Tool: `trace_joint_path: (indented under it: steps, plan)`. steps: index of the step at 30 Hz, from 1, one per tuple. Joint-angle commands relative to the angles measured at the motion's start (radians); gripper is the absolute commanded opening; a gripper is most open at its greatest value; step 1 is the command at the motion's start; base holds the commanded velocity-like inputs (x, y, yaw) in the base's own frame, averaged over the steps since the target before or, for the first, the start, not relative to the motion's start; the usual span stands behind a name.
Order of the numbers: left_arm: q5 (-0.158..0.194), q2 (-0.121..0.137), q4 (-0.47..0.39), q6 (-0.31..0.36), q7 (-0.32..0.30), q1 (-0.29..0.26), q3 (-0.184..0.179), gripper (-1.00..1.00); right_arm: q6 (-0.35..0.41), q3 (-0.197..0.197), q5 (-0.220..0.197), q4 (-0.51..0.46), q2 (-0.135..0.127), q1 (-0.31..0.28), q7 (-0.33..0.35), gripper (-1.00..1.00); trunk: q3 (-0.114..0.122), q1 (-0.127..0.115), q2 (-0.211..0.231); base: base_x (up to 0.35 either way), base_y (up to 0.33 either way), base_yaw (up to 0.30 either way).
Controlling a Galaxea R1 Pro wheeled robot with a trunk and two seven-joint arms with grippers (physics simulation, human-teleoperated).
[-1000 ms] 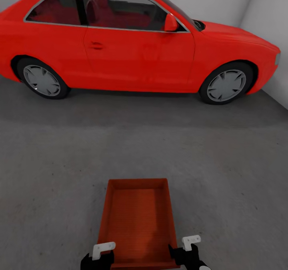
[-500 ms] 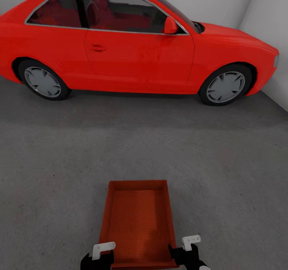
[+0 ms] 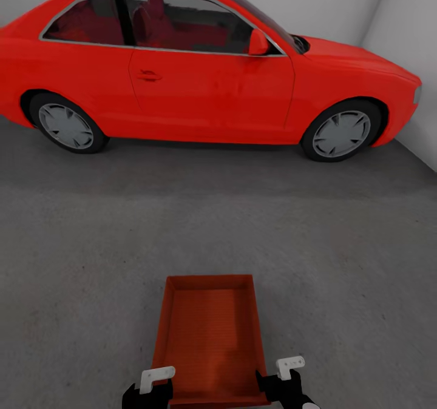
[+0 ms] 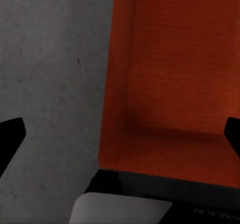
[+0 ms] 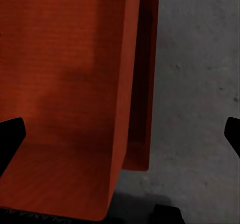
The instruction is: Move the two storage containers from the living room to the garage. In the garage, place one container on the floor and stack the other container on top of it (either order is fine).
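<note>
- An orange-red storage container [image 3: 209, 339] is sitting at 6 o'clock in the head view, long axis running toward 12, above the dark grey concrete floor [image 3: 340, 257] of the garage.
- The left pincer [image 3: 150, 386] is showing at the container's near-left corner, the right pincer [image 3: 285, 377] at its near-right corner; both are right against the rim.
- In the left wrist view the container [image 4: 175, 74] is lying between widely spread dark fingertips [image 4: 10, 136], so that pincer is reading as open.
- The right wrist view is showing two nested orange walls [image 5: 75, 84], with its fingertips [image 5: 11, 134] also spread wide: open too.
- Whether either pincer is bearing the container, I cannot tell.
- A glossy red car [image 3: 200, 69] is filling 12 o'clock, well apart from the container, white wall [image 3: 400, 27] behind.
</note>
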Motion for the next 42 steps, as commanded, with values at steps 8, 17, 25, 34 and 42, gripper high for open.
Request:
trace_joint_path:
  steps: [8,17,25,34,42]
  plan:
    - [-0.006,0.000,-0.001,0.007,0.005,0.000,-0.002,1.00,-0.003,-0.007,0.009,0.000,0.001,0.000,0.007,1.00,0.025,-0.031,0.056,0.000,0.000,0.000]
    - [-0.006,0.000,-0.001,0.006,0.005,0.000,-0.002,1.00,-0.003,-0.007,0.009,0.000,0.001,-0.001,0.007,1.00,0.053,-0.065,0.119,0.000,0.000,0.000]
    - [-0.006,0.000,0.000,0.006,0.005,0.000,-0.002,1.00,-0.003,-0.007,0.009,0.000,0.001,-0.001,0.006,1.00,0.078,-0.096,0.175,0.000,0.000,0.000]
    - [-0.006,0.000,0.000,0.006,0.005,0.000,-0.002,1.00,-0.003,-0.007,0.009,0.000,0.001,-0.001,0.006,1.00,0.106,-0.130,0.238,-0.013,0.000,0.000]
    - [-0.006,0.000,0.000,0.006,0.005,0.000,-0.002,1.00,-0.003,-0.007,0.009,0.000,0.001,-0.001,0.006,1.00,0.131,-0.161,0.294,-0.270,0.000,0.000]
